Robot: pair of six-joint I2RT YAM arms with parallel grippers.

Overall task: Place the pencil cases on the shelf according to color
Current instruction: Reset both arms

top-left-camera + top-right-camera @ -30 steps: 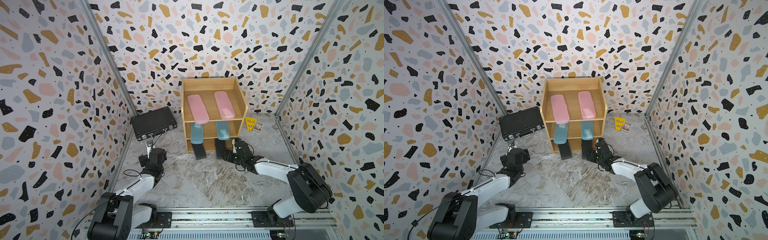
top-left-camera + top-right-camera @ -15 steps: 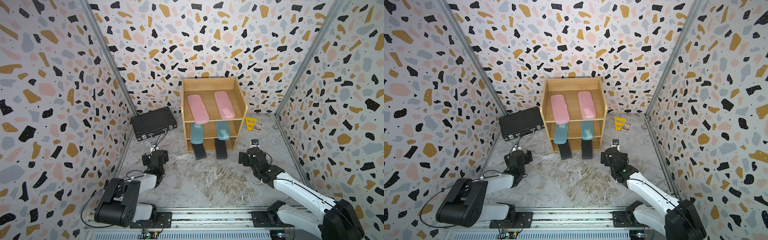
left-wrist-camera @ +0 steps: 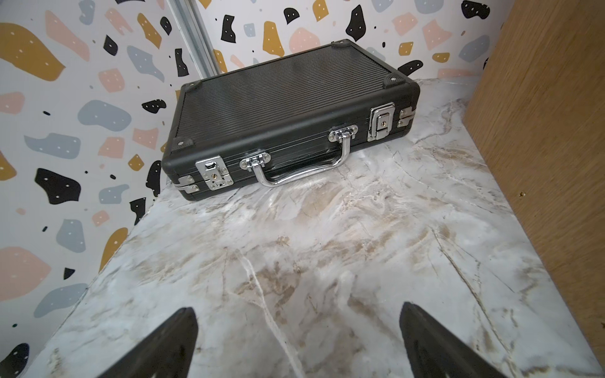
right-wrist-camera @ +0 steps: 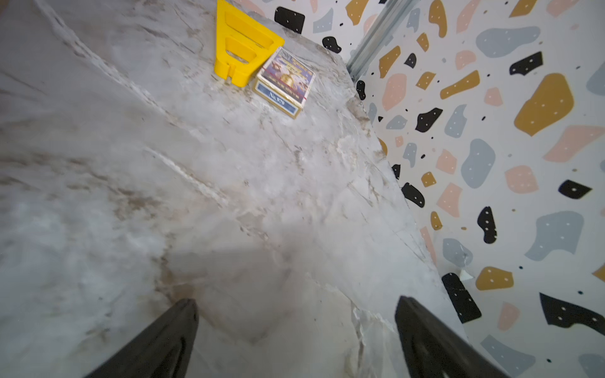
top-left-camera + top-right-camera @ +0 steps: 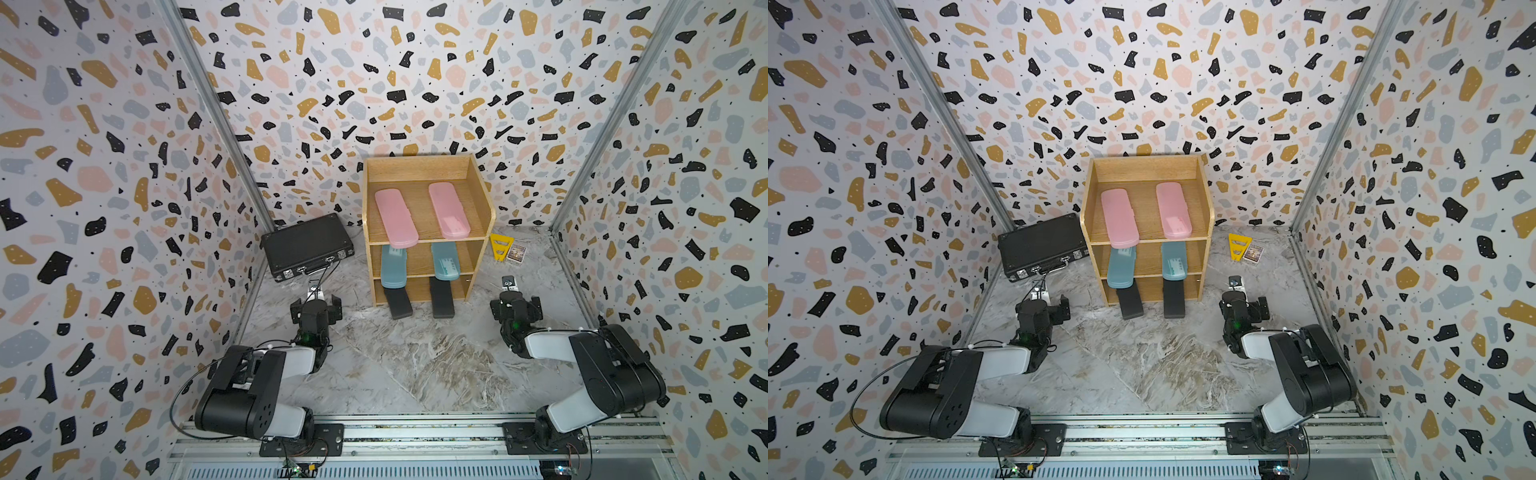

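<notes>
Since pink cases (image 5: 396, 218) lie on the shelf's (image 5: 482, 195) top tier, teal cases (image 5: 393, 266) on the middle and black cases (image 5: 398, 302) on the bottom, sorting looks done, with left tool (image 3: 298, 309) and right tool (image 4: 294, 301) both spread wide and empty

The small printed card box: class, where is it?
In both top views the card box lies right of the light wooden shelf, beside the yellow plastic wedge.

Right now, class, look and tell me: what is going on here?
Two robot arms sort pencil cases by colour onto a wooden shelf. The pink cases lie on the top tier, the teal cases on the middle, the black cases on the bottom. The left tool and the right tool are open, empty and clear of the shelf.
</notes>
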